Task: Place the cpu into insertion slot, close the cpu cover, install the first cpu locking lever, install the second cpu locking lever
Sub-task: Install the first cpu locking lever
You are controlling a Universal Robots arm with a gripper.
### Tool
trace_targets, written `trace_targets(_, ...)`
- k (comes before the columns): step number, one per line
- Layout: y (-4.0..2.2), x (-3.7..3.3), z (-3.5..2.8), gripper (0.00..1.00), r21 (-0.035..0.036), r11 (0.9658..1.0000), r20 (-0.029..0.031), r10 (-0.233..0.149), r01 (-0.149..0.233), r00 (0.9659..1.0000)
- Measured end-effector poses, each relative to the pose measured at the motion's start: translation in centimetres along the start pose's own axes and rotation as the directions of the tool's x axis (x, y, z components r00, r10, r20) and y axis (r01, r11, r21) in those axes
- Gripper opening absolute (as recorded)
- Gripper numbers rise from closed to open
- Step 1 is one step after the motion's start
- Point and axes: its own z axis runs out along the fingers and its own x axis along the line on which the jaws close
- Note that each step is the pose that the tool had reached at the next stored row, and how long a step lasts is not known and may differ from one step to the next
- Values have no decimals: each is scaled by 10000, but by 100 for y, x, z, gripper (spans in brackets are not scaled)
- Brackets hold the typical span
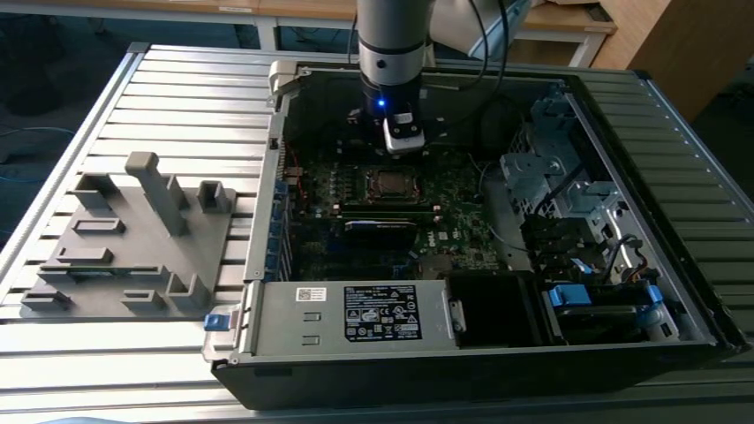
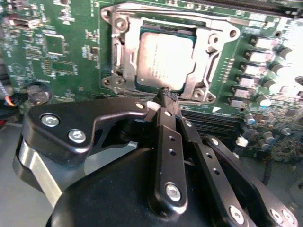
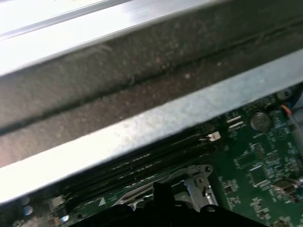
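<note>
My fingers (image 2: 166, 96) were pinched together, empty, just beside the insertion slot (image 2: 170, 52). The cpu (image 2: 165, 59) already lay seated inside it. Judging by that, installing the locking levers came next, calling for careful contact.

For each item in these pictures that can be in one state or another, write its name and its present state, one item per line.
cpu: seated flat in the insertion slot, metal top showing.
insertion slot: filled by the chip.
cpu cover: down, framing the chip.
gripper: jaws shut together, empty, tip just beside the slot's edge.
computer case: side panel off, lying open on the table.
</note>
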Motion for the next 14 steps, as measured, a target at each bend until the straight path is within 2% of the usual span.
trace_targets(1, 0, 0, -1, 10, 10, 10000, -20, 2, -2, 10000)
trace_targets(6, 0, 0, -1, 10, 16, 10000, -37, 3, -3, 10000)
trace_targets(14, 6, -4, -61, 10, 14, 10000, -37, 3, -3, 10000)
